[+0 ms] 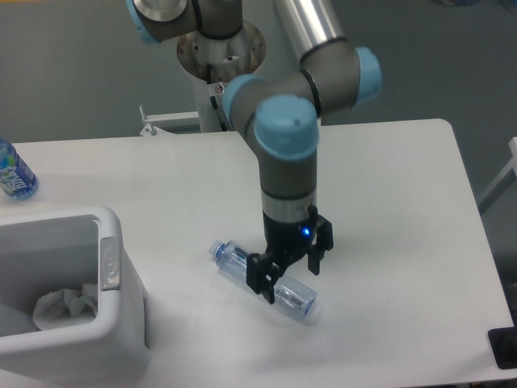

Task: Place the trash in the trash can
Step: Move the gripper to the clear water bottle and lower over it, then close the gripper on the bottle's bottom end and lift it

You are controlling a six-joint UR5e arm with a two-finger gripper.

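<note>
End effector (288, 274) lowered with fingers spread above clear bottle (262, 280) lying on desk (388, 210), crumpled wad (66, 306) seen inside trash can (109, 279) beside bottle.

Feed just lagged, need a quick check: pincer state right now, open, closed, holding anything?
Pincer: open, fingers still above the clear bottle lying on the table, not yet closed on it.

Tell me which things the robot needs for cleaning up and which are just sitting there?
Needed for the job:
- clear plastic bottle lying on the table, with the gripper open above it
- white wad already inside the trash can

Just sitting there:
- blue-label bottle at the far left edge
</note>
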